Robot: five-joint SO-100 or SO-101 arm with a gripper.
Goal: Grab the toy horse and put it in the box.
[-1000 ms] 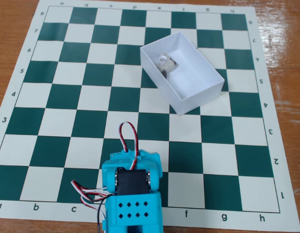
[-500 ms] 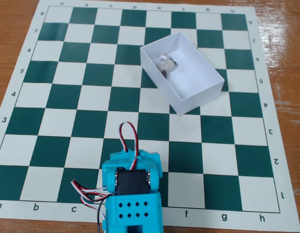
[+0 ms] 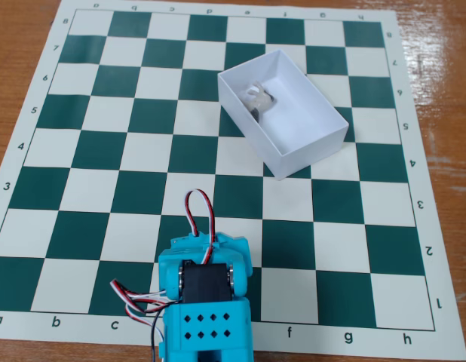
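Nearest the camera in the fixed view, at the bottom edge, sits the turquoise plastic robot arm [image 3: 206,302], folded low over the near rows of the board, with a black servo in its middle and red, white and black wires looping up from it. The gripper's fingers do not show from this angle; they seem tucked under or behind the arm's body, so I cannot tell how far open they are, nor whether they hold anything. Nothing of the arm reaches toward the box.

Under it lies the green-and-cream printed chessboard mat [image 3: 105,151], flat on a brown wooden table [image 3: 436,60].

Farther off, toward the upper right of the mat, stands the white open-topped paper box [image 3: 308,147], turned at an angle to the squares. Inside it, near its far left corner, lies the tiny grey-and-white plastic toy horse [image 3: 257,98], apparently on its side and close to or against the wall; its exact pose is too small to read.

The horse looks light, stiff and smooth, so it could slip from a loose pinch; across the body would likely be the surest hold, the legs being thin. The box's thin walls would likely shift or dent at a nudge. With the horse already inside, the task looks complete.
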